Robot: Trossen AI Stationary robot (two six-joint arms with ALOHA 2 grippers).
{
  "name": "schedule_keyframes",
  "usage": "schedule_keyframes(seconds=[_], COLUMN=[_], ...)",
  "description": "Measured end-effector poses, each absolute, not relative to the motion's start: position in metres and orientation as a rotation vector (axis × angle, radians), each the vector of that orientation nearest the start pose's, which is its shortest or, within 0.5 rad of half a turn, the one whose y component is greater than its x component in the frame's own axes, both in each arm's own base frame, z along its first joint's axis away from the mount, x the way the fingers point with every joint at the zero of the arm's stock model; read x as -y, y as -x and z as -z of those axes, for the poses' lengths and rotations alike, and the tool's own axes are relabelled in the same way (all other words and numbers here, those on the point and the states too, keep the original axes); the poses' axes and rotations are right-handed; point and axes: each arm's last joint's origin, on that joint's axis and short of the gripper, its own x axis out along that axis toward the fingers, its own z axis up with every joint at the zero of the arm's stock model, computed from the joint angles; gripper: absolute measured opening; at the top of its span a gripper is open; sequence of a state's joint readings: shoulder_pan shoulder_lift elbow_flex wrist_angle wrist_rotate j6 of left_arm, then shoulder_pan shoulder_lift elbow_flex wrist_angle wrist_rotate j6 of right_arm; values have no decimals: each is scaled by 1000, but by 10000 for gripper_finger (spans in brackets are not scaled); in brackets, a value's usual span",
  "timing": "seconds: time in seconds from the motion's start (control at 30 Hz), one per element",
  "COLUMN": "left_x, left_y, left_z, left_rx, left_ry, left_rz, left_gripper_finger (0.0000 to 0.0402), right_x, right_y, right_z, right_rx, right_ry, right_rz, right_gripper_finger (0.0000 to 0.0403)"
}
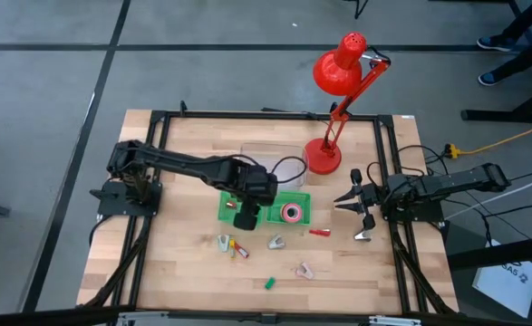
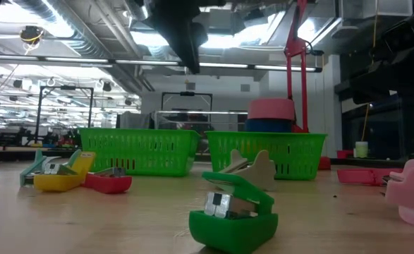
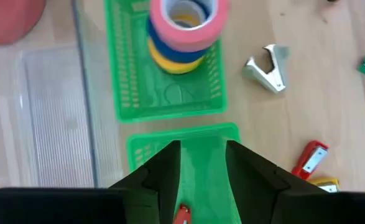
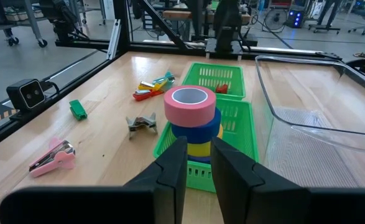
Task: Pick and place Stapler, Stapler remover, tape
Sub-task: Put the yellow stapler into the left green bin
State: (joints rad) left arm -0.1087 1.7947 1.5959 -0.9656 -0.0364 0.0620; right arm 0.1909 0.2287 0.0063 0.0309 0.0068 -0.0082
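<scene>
Green baskets sit side by side on my counter (image 1: 184,263); my left tool (image 3: 202,171) hovers part-open and empty over the left basket (image 3: 213,134), sorting small red item (image 3: 181,216) apart from stacked tape (image 1: 292,213)

The left arm reaches from its base at the table's nine o'clock side toward the middle of the table, stretched out almost fully, with the wrist bent downward. The left gripper (image 1: 246,217) hangs at the end of it, a little toward seven o'clock from the table's centre. In the left wrist view its two dark fingers (image 3: 160,174) stand apart with a clear gap between them, and nothing sits between the tips.

The right arm waits at the three o'clock side, folded close to its base. The right gripper (image 1: 353,203) points toward nine o'clock. Its fingers (image 4: 173,163) are close together, with only a narrow gap, and they hold nothing.
</scene>
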Motion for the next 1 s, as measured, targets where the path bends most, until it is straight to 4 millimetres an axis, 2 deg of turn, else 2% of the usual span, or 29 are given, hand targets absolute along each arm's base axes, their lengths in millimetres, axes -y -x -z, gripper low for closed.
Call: schedule_keyframes(seconds=[0.27, 0.4, 0.6, 0.8, 1.0], left_x=[63, 82, 117, 142, 158], left_y=[-362, -352, -332, -327, -326], left_z=[-283, -274, -251, -246, -232], left_rx=[-1171, -1228, -1298, -1207, -1174], left_ry=[-239, -278, -399, -632, -780], left_rz=[210, 264, 504, 729, 880], left_gripper_finger=[122, 121, 118, 108, 103], right_x=[-21, -21, -21, -21, -21], right_y=[-108, -108, -108, -108, -108], right_z=[-149, -149, -149, -149, -149], right_rx=[-190, -190, -190, -190, -190], right_ry=[27, 27, 27, 27, 27], right_rz=[-184, -184, -184, -184, -184], right_gripper_finger=[72, 72, 72, 72, 72])
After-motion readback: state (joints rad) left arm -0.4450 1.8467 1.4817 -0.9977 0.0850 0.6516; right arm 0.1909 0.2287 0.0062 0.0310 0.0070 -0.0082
